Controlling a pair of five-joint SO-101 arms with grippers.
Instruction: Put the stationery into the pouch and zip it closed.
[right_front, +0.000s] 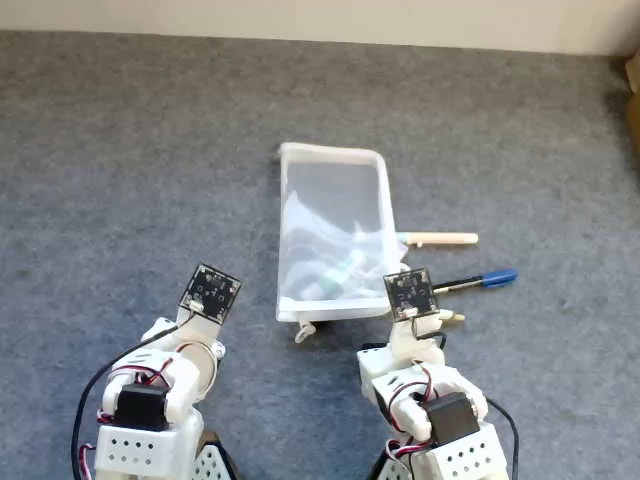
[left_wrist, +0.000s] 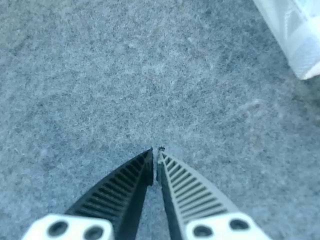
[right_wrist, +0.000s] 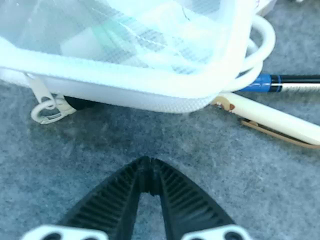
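Left claw (left_wrist: 155, 157) is hovering pinched tight, empty, over the grey surface (left_wrist: 100, 75); right claw (right_wrist: 149, 167), likewise clamped empty, is facing the pouch (right_wrist: 150, 95).

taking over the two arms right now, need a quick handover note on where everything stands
Left end effector: shut, holding nothing, over bare carpet off to one side of the pouch.
Right end effector: shut, holding nothing, just short of the pouch's near edge, not far from the zip pull.
Done: some items lie inside the mesh pouch.
Left: a cream pen, a blue-capped pen and a second cream pen lie outside along one side. They go in, then the pouch gets zipped closed.
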